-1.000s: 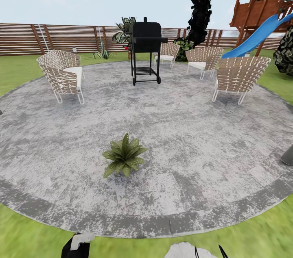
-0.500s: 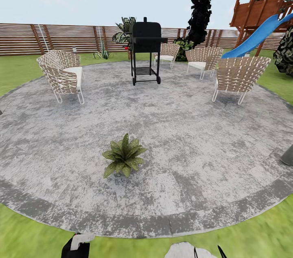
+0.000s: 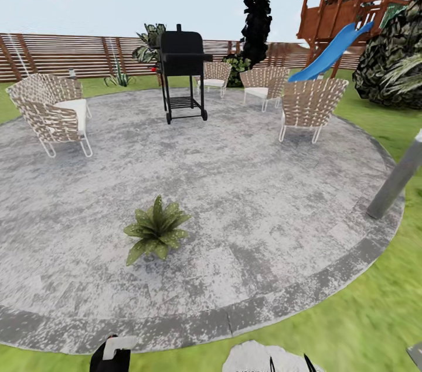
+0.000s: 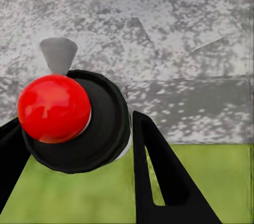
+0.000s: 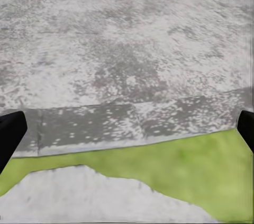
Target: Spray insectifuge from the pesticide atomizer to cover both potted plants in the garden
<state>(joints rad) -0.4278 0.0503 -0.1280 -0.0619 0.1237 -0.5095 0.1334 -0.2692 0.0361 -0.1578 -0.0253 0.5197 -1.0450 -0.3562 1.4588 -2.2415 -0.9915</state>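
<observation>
One potted plant (image 3: 155, 230), a low rosette of speckled green leaves, sits on the round grey patio (image 3: 246, 196) ahead of me and slightly left. The other potted plant is out of view. My left gripper (image 4: 74, 144) is shut on the pesticide atomizer (image 4: 100, 123), seen end-on with its red tip (image 4: 53, 108) pointing toward the patio edge. In the head view the atomizer (image 3: 111, 353) shows at the bottom edge with its white label strip. My right gripper (image 5: 127, 134) is open, fingers spread wide over the patio border and the grass, nothing between them.
A black grill (image 3: 181, 73) stands at the patio's far side among several woven chairs (image 3: 55, 114). A grey bollard lamp (image 3: 397, 180) leans in at the right patio edge. A wooden playhouse with a blue slide (image 3: 328, 55) and the slatted fence (image 3: 53, 55) lie beyond.
The whole head view has shifted left, so the camera has turned right; the bollard lamp and playhouse show more fully. The plant, grill and chairs have not moved on the patio.
</observation>
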